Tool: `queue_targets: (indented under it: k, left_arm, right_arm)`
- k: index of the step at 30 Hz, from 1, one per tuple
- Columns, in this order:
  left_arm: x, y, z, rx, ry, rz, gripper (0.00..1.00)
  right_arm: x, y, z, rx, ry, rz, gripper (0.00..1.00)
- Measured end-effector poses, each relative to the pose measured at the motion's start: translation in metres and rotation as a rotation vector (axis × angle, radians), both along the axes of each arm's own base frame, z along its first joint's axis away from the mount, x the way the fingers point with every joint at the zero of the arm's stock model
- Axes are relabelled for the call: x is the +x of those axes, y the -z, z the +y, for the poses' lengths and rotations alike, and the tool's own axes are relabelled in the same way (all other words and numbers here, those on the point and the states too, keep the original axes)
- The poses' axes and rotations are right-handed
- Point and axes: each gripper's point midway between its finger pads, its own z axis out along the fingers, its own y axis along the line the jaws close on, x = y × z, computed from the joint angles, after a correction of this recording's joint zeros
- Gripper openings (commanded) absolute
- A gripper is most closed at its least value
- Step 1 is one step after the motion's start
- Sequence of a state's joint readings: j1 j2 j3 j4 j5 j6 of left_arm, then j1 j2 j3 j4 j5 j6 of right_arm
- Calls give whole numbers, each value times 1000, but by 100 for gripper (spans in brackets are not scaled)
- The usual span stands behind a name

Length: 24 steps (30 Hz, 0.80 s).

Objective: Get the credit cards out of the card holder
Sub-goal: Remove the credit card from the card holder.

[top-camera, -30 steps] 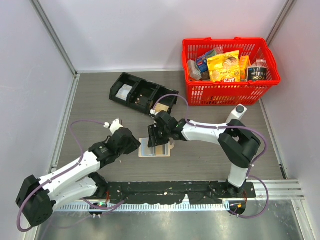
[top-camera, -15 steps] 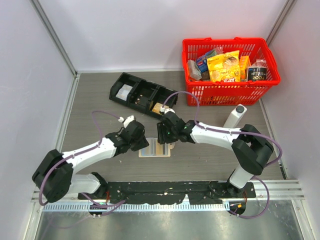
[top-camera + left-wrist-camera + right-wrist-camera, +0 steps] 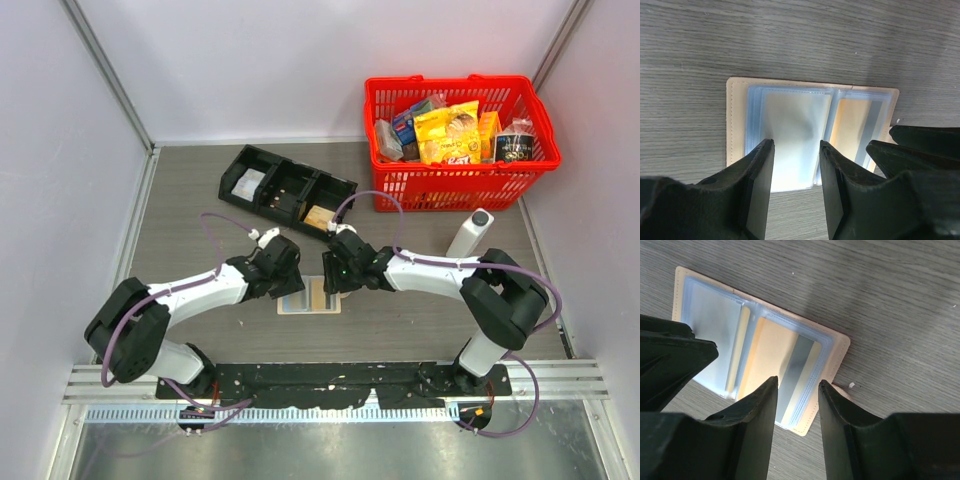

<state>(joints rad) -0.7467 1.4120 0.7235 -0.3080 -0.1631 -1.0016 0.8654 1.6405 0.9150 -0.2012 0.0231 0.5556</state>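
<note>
Your left gripper [image 3: 795, 167] and right gripper [image 3: 796, 390] hang part-open and empty just above the card holder [image 3: 790, 115], which lies spread open on the table [image 3: 790, 40]. The credit cards [image 3: 772, 352] sit in their sleeves, so no card is out yet. I'd say you next pin the left page and pinch one card's edge.

The card holder [image 3: 310, 298] lies open and flat, just below the centre of the top view. Its tan cover shows as a thin border around clear, light blue sleeves. The credit cards [image 3: 771, 352] sit inside the sleeves: yellowish and grey faces in one half, a pale blue face in the other.
</note>
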Motion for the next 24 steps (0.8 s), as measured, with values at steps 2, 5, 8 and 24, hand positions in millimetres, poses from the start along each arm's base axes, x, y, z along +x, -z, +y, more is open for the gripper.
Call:
queue_targets:
  k: [2, 5, 8, 24]
  left_arm:
    - [0, 0, 1, 5, 4, -1, 46]
    - [1, -1, 1, 12, 8, -6, 47]
    - [3, -3, 1, 15, 9, -12, 48]
    - [2, 3, -3, 84, 40, -3, 50]
  right_arm:
    - [0, 2, -2, -1, 2, 4, 42]
    - [0, 4, -2, 4, 5, 6, 41]
    - [-2, 4, -1, 21, 1, 18, 39]
    - [-4, 4, 3, 60, -3, 44, 34]
